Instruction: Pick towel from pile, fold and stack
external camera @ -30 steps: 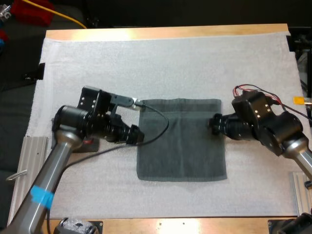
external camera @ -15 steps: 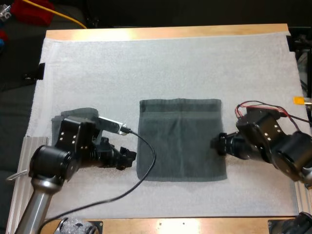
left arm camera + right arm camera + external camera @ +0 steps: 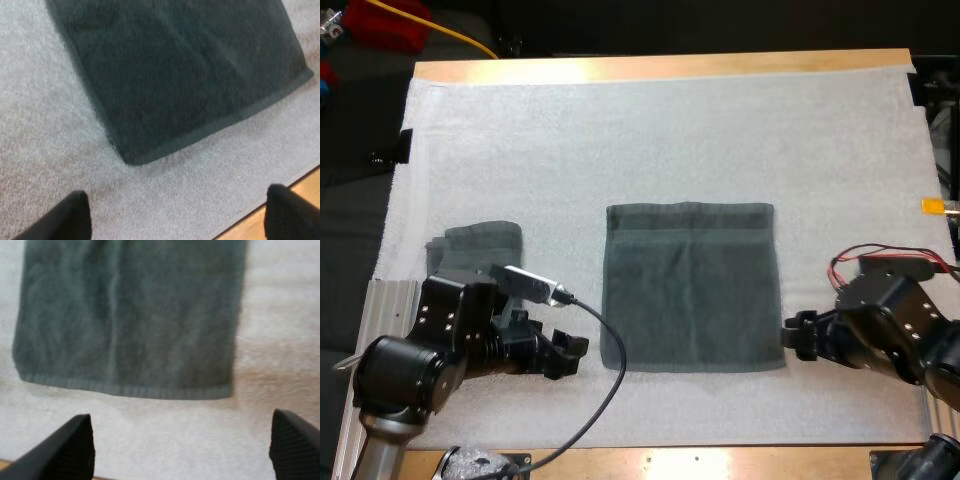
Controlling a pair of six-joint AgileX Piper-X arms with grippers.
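Both arms have drawn back toward the near edge of the white mat since a second ago. The left gripper sits just off the near left corner of the flat towel, fingers apart and empty. The right gripper sits off the near right corner, likewise spread. Farther left, a second towel lies partly behind the left arm.

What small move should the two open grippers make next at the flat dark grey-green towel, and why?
Probably ease both grippers inward onto the near corners of the flat dark grey-green towel and pinch. The left gripper and right gripper stand open just outside those corners, holding nothing; the towel lies spread on the white mat.
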